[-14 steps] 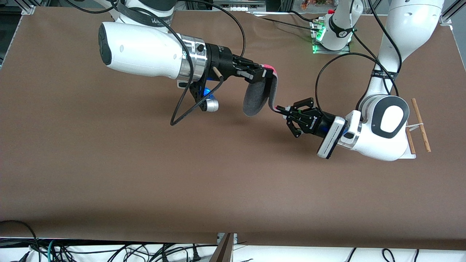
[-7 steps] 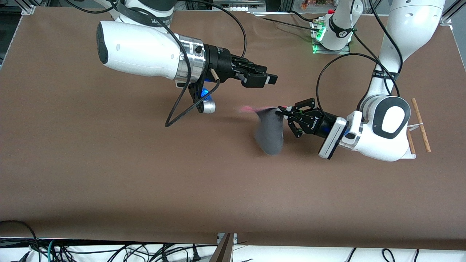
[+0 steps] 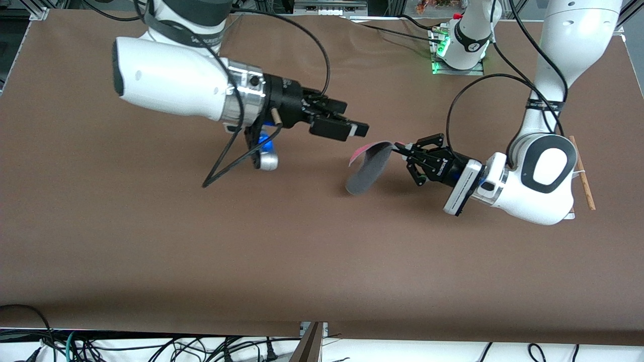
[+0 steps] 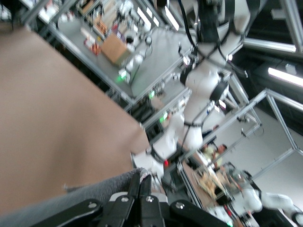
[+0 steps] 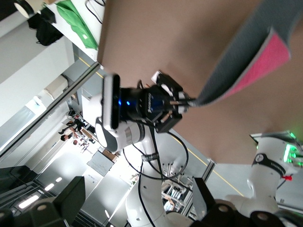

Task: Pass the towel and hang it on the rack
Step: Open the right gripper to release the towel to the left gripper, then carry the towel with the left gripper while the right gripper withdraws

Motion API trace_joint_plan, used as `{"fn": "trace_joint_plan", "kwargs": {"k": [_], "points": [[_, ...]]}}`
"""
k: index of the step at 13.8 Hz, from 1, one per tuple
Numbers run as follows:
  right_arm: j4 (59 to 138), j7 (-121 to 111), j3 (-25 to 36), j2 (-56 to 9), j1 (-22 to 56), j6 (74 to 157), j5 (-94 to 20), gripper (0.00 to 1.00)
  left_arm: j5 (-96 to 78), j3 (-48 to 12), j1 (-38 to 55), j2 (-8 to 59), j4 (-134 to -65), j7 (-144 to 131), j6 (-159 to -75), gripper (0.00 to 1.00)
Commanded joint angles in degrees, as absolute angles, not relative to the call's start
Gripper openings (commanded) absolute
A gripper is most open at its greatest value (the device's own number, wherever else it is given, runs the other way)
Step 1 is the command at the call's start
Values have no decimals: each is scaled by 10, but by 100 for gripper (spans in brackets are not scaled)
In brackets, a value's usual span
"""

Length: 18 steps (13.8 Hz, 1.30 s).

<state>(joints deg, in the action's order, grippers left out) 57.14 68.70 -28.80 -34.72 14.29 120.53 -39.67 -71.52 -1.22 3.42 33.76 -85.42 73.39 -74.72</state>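
The left tool pinches one edge of the towel, which hangs from its tips above the middle of the brown surface, grey face out, pink showing at the top. The rack stands at the left arm's end. The right tool hovers just beside the towel, fingers spread, holding nothing.

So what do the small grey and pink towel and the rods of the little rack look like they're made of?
The grey and pink towel, pinched in the left gripper, looks like soft matte fabric: it droops and curls. The rack's thin light-brown rod, mostly in view beside the left arm, looks like bare unvarnished wood, though the grain can't be made out. The right gripper is open.
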Motion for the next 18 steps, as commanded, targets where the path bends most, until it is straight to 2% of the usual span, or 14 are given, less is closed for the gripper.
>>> {"fn": "trace_joint_plan", "kwargs": {"k": [1,2,5,7,10,12,14,18], "points": [[570,599,-294,-345,92,1199,-398,100,-628,-12,10,334,-834,702,-698,0],[571,577,-295,-345,71,1186,-398,100,-589,-11,-2,331,-834,702,-686,0],[574,534,-285,-321,27,1071,-383,100,-457,-12,-38,330,-800,702,-654,0],[592,453,-236,-289,14,970,-383,100,-380,-7,-65,331,-771,701,-612,0],[659,331,-138,-207,12,881,-380,100,-246,8,-117,332,-729,697,-592,0],[751,238,-84,-133,13,865,-377,100,-199,32,-128,332,-684,667,-592,0],[817,157,-62,-78,13,864,-307,100,-185,48,-128,337,-657,665,-594,0],[850,70,-62,-64,17,874,-105,100,-145,69,-128,332,-639,647,-593,0]]}}
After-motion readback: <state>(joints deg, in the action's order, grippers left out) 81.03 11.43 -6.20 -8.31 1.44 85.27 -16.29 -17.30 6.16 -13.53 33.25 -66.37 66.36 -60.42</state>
